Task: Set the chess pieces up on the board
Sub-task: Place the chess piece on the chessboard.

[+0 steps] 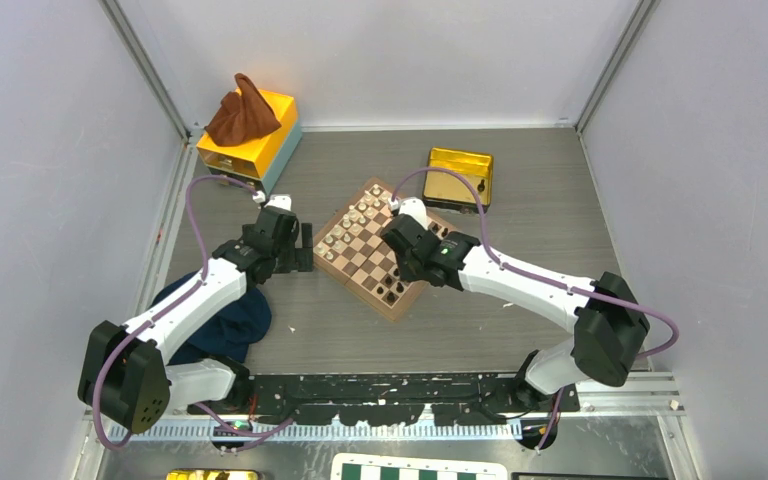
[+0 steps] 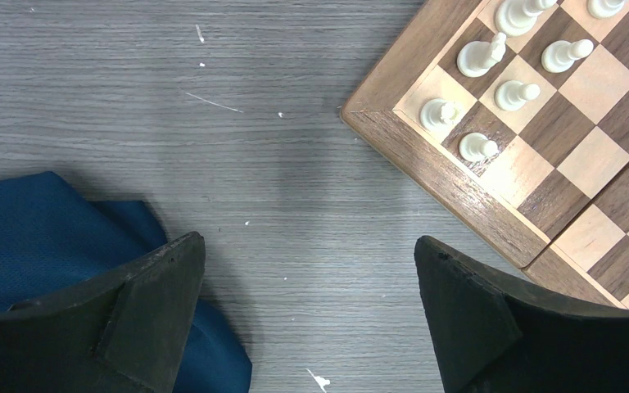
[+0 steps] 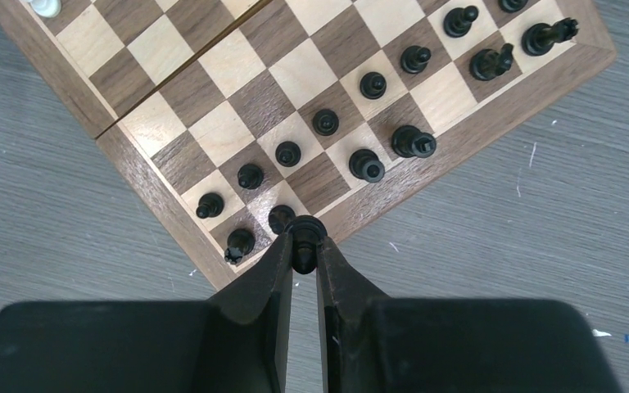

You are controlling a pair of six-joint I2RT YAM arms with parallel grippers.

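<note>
Board (image 1: 373,252): small, wooden, dark and tan squares with a brown rim. Lies cornerwise at the middle of the grey table (image 1: 560,220).

Black chess pieces (image 3: 325,122): stand in two slanted rows along the board's near edge, running from 7 o'clock to 1 o'clock in the right wrist view. Front row of small round-headed pieces, back row of taller ones with gaps between them.

Right gripper (image 3: 303,246): fingers (image 3: 266,278) pinched nearly together on one black piece (image 3: 305,232). Seen over the rim at the low end of the back row, just at 4 o'clock of a standing piece (image 3: 281,217).

Left gripper (image 2: 309,246): fingers (image 2: 156,303) spread wide apart, nothing between them. Hangs over bare table at 9 o'clock of the board, near its left corner.

Cream pieces (image 2: 479,57): grouped on the far half of the board, toward 11 o'clock.

Blue cloth (image 1: 225,325): crumpled on the table at 8 o'clock of the board, partly under the left arm.

Yellow box (image 1: 265,140): at 10 o'clock, in the far left corner, with a brown cloth (image 1: 243,112) heaped on top.

Gold tin (image 1: 460,175): at 1 o'clock, just beyond the board's far corner.

Green-and-white board (image 1: 420,468): at 6 o'clock, off the table edge below the arm bases.
</note>
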